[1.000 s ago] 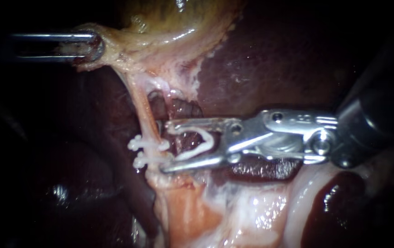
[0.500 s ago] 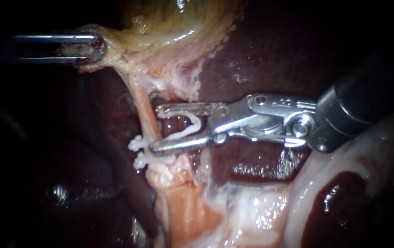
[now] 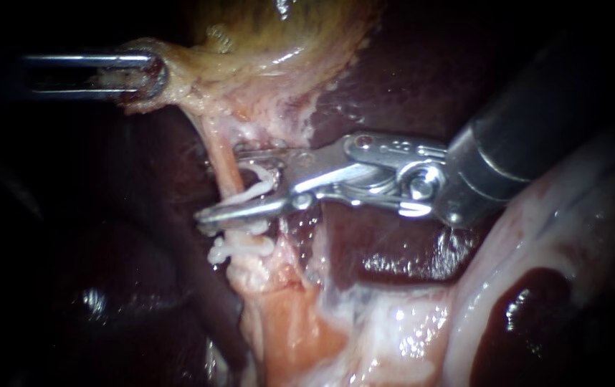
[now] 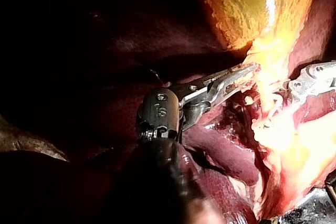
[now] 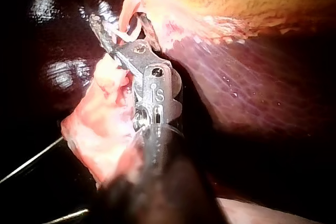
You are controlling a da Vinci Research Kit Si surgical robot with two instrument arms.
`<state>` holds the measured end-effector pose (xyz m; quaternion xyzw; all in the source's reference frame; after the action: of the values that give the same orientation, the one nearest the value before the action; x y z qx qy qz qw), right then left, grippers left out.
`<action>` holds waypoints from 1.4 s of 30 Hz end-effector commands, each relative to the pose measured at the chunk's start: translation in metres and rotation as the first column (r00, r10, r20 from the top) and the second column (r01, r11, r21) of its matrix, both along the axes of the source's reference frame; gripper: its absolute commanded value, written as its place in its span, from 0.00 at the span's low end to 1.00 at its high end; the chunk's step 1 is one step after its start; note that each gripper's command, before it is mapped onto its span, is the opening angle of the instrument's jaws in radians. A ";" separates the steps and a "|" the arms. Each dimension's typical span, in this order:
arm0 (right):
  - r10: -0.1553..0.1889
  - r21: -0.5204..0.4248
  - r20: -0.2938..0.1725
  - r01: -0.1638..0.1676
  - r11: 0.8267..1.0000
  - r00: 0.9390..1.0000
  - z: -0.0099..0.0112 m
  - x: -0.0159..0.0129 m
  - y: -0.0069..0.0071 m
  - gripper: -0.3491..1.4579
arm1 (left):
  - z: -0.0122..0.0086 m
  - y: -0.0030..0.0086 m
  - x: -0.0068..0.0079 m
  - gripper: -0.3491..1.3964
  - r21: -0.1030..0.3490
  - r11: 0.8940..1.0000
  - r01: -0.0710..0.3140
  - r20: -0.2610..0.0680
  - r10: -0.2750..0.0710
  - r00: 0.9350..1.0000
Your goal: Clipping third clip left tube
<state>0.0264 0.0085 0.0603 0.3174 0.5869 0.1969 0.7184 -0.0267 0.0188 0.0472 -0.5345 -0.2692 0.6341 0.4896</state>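
The left tube (image 3: 223, 168) runs as a thin pink strand from the gallbladder (image 3: 264, 29) down to pale tissue. It carries a white clip (image 3: 239, 247), and a second one just above is partly covered. My right instrument (image 3: 232, 183) comes in from the upper right. Its jaws stand apart with a white open clip (image 3: 259, 183) seated between them, and the tube lies between the jaws near their tips. The same clip (image 5: 126, 34) shows in the right wrist view. My left instrument (image 3: 142, 75) is shut on the gallbladder's pale edge (image 4: 252, 72), holding it out to the left.
Dark red liver (image 3: 408, 79) lies behind and to the right of the tube. Pale glistening tissue (image 3: 393, 322) spreads below the right instrument. A dark red rounded lobe (image 3: 522, 315) sits at the lower right.
My right instrument has moved left and slightly up, from beside the tube to straddling it just above the two placed clips. Its lower jaw now covers the upper one. The left instrument has held still.
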 end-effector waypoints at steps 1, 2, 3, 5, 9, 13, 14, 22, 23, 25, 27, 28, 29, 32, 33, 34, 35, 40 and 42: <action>-0.004 -0.001 -0.009 0.004 1.000 1.000 -0.0001 0.0003 0.0000 0.47 | 0.0000 0.0000 0.0000 0.00 0.000 1.000 0.000 0.001 0.000 1.000; -0.003 0.004 -0.011 0.003 1.000 1.000 -0.0002 0.0007 0.0000 0.47 | 0.0000 0.0000 0.0000 0.00 0.000 1.000 0.000 0.001 0.000 1.000; -0.002 0.002 -0.014 0.002 1.000 1.000 -0.0003 0.0008 0.0000 0.47 | 0.0000 0.0000 0.0000 0.00 0.000 1.000 0.000 0.001 0.000 1.000; 0.001 0.001 -0.023 -0.001 1.000 1.000 -0.0004 0.0011 -0.0001 0.47 | 0.0000 0.0000 0.0000 0.00 0.000 1.000 0.000 0.000 0.000 1.000; 0.011 0.004 -0.036 -0.010 1.000 0.999 -0.0008 0.0012 0.0002 0.47 | 0.0000 0.0000 -0.0001 0.00 0.000 1.000 0.000 0.000 0.000 1.000; 0.029 0.014 -0.063 -0.028 1.000 0.998 -0.0022 0.0010 0.0009 0.47 | 0.0000 0.0000 -0.0001 0.00 0.000 1.000 0.000 0.000 0.000 1.000; 0.034 0.018 -0.071 -0.033 0.999 0.997 -0.0028 0.0010 0.0011 0.47 | 0.0000 0.0000 -0.0001 0.00 0.000 1.000 0.000 0.000 0.000 1.000; 0.055 0.044 -0.115 -0.050 0.998 0.992 -0.0083 0.0010 0.0018 0.47 | 0.0000 0.0000 -0.0001 0.00 0.000 1.000 0.000 0.000 0.000 1.000; 0.051 0.047 -0.119 -0.046 0.998 0.992 -0.0090 0.0011 0.0019 0.47 | 0.0000 0.0000 -0.0001 0.00 0.000 1.000 0.000 0.000 0.000 1.000; 0.054 0.053 -0.133 -0.047 0.997 0.990 -0.0104 0.0011 0.0019 0.47 | 0.0000 0.0000 -0.0001 0.00 0.000 1.000 0.000 0.000 0.000 1.000; 0.057 0.059 -0.144 -0.049 0.997 0.988 -0.0117 0.0011 0.0020 0.47 | 0.0000 0.0000 -0.0001 0.00 0.000 1.000 0.000 0.000 0.000 1.000; 0.058 0.060 -0.147 -0.049 0.997 0.987 -0.0121 0.0012 0.0020 0.47 | 0.0000 0.0000 -0.0001 0.00 0.000 1.000 0.000 0.000 0.000 1.000; 0.058 0.062 -0.151 -0.049 0.997 0.987 -0.0125 0.0012 0.0021 0.47 | 0.0000 0.0000 -0.0001 0.00 0.000 1.000 0.000 0.000 0.000 1.000; 0.057 0.066 -0.157 -0.047 0.997 0.986 -0.0134 0.0012 0.0021 0.47 | 0.0000 0.0000 -0.0001 0.00 0.000 1.000 0.000 0.000 0.000 1.000; 0.057 0.066 -0.158 -0.047 0.997 0.986 -0.0136 0.0013 0.0021 0.47 | 0.0000 0.0000 -0.0001 0.00 0.000 1.000 0.000 0.000 0.000 1.000; 0.057 0.066 -0.158 -0.047 0.997 0.986 -0.0136 0.0013 0.0021 0.47 | 0.0000 0.0000 -0.0001 0.00 0.000 1.000 0.000 0.000 0.000 1.000; 0.056 0.066 -0.158 -0.046 0.997 0.986 -0.0136 0.0012 0.0021 0.46 | 0.0000 0.0000 -0.0001 0.00 0.000 1.000 0.000 0.000 0.000 1.000; 0.054 0.065 -0.159 -0.044 0.997 0.986 -0.0134 0.0006 0.0019 0.42 | 0.0000 0.0000 -0.0001 0.00 0.000 1.000 0.000 0.000 0.000 1.000; 0.053 0.065 -0.159 -0.043 0.997 0.986 -0.0133 0.0003 0.0019 0.39 | 0.0000 0.0000 -0.0001 0.00 0.000 1.000 0.000 0.000 0.000 1.000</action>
<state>0.0266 0.0104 0.0469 0.3403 0.6442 0.2054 0.6535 -0.0268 0.0188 0.0472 -0.5345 -0.2694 0.6340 0.4896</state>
